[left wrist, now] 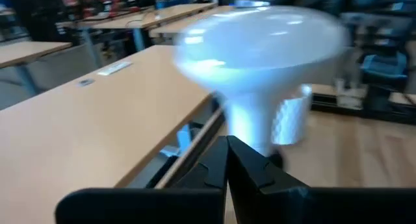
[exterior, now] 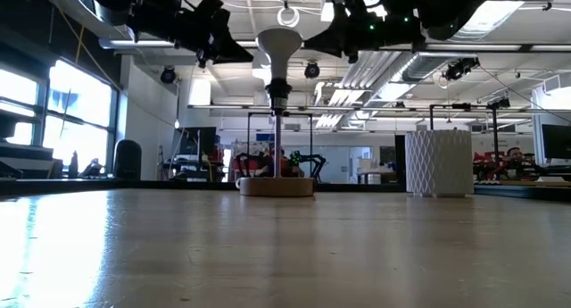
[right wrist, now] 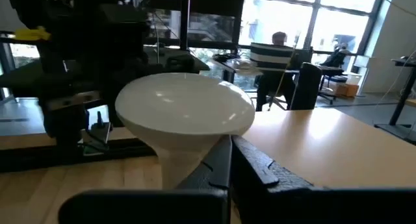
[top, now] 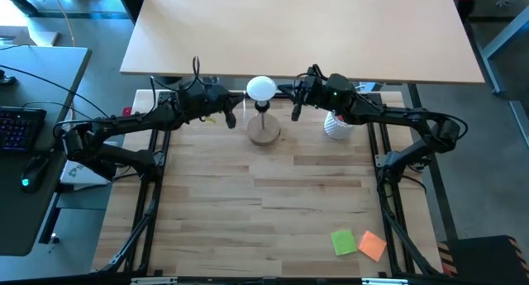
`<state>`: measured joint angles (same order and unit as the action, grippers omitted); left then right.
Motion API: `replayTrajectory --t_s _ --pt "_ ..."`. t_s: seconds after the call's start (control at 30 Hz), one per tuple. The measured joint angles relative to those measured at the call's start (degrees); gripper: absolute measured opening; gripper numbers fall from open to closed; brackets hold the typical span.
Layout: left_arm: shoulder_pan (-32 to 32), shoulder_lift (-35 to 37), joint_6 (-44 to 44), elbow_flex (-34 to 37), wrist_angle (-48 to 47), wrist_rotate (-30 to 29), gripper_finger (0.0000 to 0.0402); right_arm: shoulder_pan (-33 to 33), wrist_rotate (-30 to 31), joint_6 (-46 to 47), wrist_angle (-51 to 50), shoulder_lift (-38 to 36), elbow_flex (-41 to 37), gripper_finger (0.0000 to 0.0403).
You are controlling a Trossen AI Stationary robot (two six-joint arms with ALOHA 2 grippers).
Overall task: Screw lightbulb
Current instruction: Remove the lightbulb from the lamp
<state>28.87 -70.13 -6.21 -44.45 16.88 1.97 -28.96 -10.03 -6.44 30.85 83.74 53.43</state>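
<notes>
White lightbulb (top: 261,88), left gripper (top: 231,120), right gripper (top: 295,111) closed, empty

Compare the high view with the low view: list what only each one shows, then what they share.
Only the high view: green and orange sticky notes at the table's near right corner, a keyboard on a desk at left, and both arms' full reach, so left hand and right hand can be told apart either side of the bulb.
Only the low view: the room behind, with ceiling lights and windows, and the stem raising the socket above the base.
Both: the lightbulb sitting in the socket on the wooden lamp base, and the white cup.
</notes>
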Motion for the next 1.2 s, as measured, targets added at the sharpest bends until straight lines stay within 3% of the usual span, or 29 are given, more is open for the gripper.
replayTrajectory --t_s 0.17,0.27,0.47,0.73,0.97,1.2 --pt "3.7 0.0 0.0 0.0 2.0 0.4 0.0 1.1 2.5 0.3 0.2 -1.3 0.1 0.0" --pt "5.4 0.0 -0.4 0.0 4.3 5.0 0.0 1.3 2.9 -0.1 -2.2 -2.9 0.1 0.0" --pt "7.1 0.0 -0.5 0.0 8.0 13.0 0.0 1.7 -5.5 -1.2 -7.6 -4.5 0.1 0.0" --pt "7.9 -2.3 -0.5 0.0 11.2 14.1 0.0 3.6 -7.8 -3.1 -7.8 -4.3 0.1 0.0" --pt "7.9 -4.3 1.0 0.0 17.0 19.5 0.0 2.1 -7.2 -2.4 -7.6 -4.3 0.1 0.0" --pt "6.4 -4.4 1.5 0.0 17.4 20.1 0.0 0.6 -6.9 -1.1 -7.4 -4.1 0.1 0.0"
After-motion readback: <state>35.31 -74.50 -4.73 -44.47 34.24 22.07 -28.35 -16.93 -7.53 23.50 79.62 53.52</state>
